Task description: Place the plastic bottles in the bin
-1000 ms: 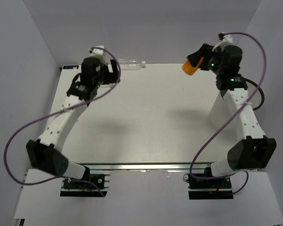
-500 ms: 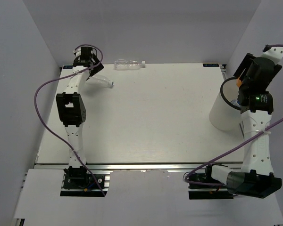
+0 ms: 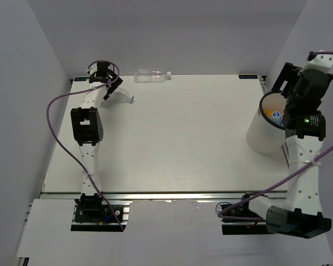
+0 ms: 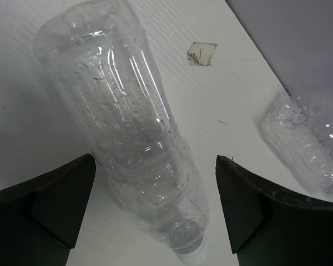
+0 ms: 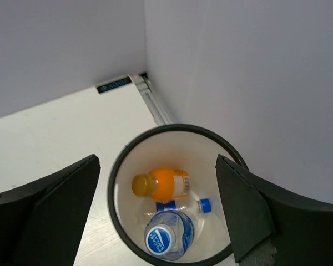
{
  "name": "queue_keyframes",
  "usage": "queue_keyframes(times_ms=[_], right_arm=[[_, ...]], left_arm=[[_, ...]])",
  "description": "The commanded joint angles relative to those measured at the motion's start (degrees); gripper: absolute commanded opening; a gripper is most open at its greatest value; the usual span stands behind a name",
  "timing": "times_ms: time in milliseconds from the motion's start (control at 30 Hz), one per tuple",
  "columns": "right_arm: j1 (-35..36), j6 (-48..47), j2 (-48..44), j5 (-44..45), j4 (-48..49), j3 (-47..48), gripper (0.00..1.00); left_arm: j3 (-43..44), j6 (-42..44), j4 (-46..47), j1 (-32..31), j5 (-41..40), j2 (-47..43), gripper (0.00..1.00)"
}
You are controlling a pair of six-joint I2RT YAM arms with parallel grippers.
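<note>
A clear unlabelled plastic bottle (image 4: 139,138) lies on the white table between the fingers of my open left gripper (image 4: 155,210), cap toward the wrist. From above, that gripper (image 3: 106,88) hangs at the far left corner beside this bottle (image 3: 120,97). A second clear bottle (image 3: 152,75) lies at the table's back edge. My right gripper (image 3: 286,91) stands open and empty over the white bin (image 3: 261,138). Inside the bin (image 5: 177,149) lie an orange bottle (image 5: 164,184) and two blue-capped ones (image 5: 169,238).
Grey walls close in the table at the back and on both sides; the bin stands close to the right wall. A small tan chip (image 4: 201,54) marks the tabletop near the left bottle. The other clear bottle (image 4: 311,138) lies to the right of my left fingers.
The right arm swung from the back middle to above the bin, opened, and the orange bottle now lies inside. The left arm stretched out to the far left corner over the clear bottle.
</note>
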Motion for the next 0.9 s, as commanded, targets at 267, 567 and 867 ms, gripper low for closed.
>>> queue_keyframes(times_ms=[267, 567, 867], right_arm=[[-0.11, 1.49, -0.94, -12.19, 1.98, 5.55, 0.89], [0.06, 1.14, 1.87, -29.49, -0.39, 6.70, 0.89], [11.04, 1.84, 6.87, -51.03, 6.70, 2.94, 0.89]], left_arm=[[-0.40, -0.40, -0.97, 0.29, 0.73, 0.77, 0.75], [-12.77, 10.37, 0.68, 0.03, 6.69, -12.75, 0.29], [-38.44, 34.29, 12.55, -14.19, 24.17, -42.98, 0.39]])
